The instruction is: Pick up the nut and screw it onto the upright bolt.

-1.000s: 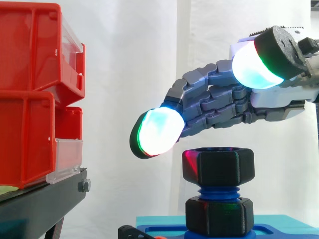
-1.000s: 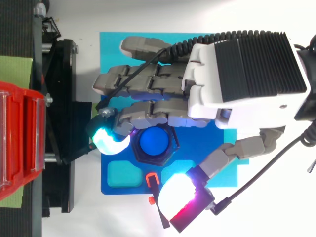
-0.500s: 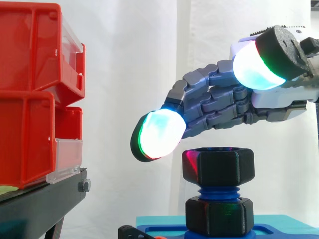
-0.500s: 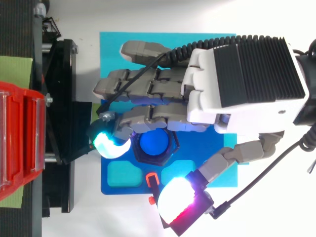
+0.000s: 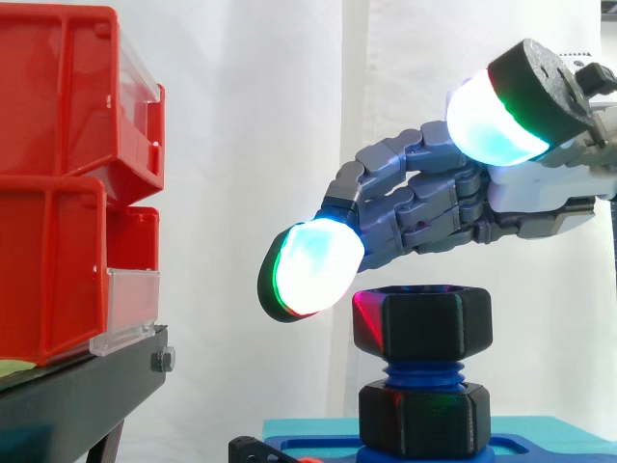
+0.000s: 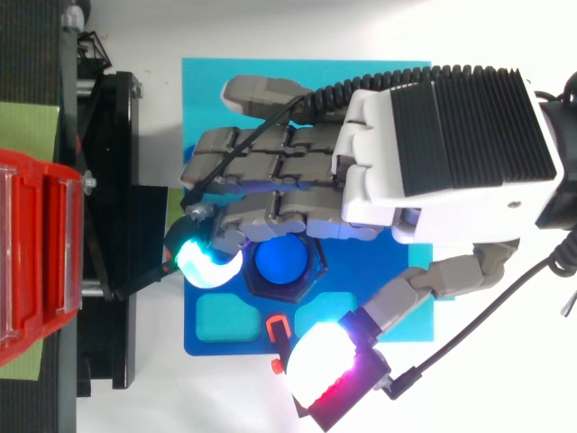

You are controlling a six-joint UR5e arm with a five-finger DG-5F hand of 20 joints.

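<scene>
The hand (image 5: 453, 207) reaches in from the right, palm down and roughly level. Its fingers (image 6: 261, 162) stretch leftward side by side, loosely bent, drooping towards the fingertips (image 5: 313, 265). The thumb (image 6: 424, 280) splays wide apart, its pad glowing white-cyan.

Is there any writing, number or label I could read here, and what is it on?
None can be read.
The clear label holders on the red bins look blank.
The nut, the bolt, the blue base and the hand show no words or numbers.
</scene>
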